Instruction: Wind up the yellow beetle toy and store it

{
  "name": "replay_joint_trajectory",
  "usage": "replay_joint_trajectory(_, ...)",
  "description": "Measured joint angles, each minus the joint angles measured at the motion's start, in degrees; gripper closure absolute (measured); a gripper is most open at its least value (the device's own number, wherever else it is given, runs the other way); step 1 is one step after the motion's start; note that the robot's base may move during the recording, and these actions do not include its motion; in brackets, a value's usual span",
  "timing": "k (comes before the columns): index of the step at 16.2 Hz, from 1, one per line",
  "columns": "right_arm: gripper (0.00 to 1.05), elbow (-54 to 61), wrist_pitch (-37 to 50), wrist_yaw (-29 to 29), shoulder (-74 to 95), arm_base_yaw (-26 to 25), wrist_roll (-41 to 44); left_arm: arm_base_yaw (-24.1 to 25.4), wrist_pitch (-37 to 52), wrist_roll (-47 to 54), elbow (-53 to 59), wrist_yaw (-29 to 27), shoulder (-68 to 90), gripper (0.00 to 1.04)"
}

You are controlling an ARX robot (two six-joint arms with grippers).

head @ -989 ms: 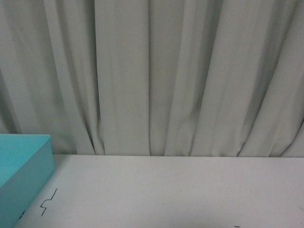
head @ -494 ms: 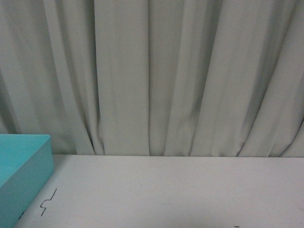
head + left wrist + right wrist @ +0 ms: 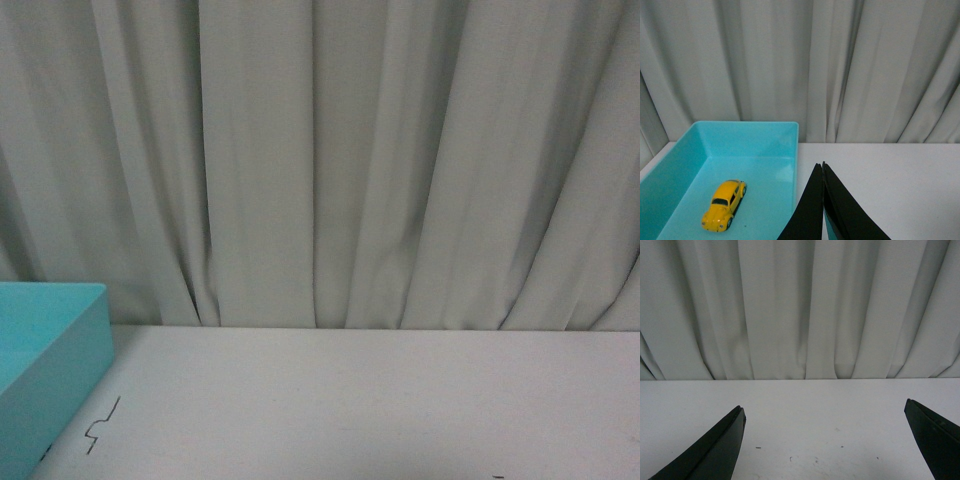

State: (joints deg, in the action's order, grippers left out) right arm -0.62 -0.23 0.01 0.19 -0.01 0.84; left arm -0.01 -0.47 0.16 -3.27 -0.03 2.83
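Observation:
The yellow beetle toy [image 3: 724, 204] lies on its wheels on the floor of a turquoise box [image 3: 755, 134], seen in the left wrist view. My left gripper [image 3: 820, 165] is shut and empty, its black fingers pressed together by the box's right wall, apart from the toy. My right gripper [image 3: 824, 410] is open and empty over bare white table; only its two black fingertips [image 3: 735, 422] show. In the front view a corner of the turquoise box [image 3: 50, 370] shows at the left; neither arm nor the toy shows there.
A white table [image 3: 380, 400] runs back to a pale grey curtain [image 3: 320, 160]. A small black squiggle mark [image 3: 100, 425] lies on the table beside the box. Faint specks [image 3: 790, 458] dot the table under the right gripper.

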Motion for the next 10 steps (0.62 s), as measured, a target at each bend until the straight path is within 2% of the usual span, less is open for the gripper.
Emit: replay_joint_trajectory(10,0.07,0.0,0.02,0.0,0.0,0.0,-0.02,0.0,0.24,0.0,2.69,0.0,-2.49,1.03)
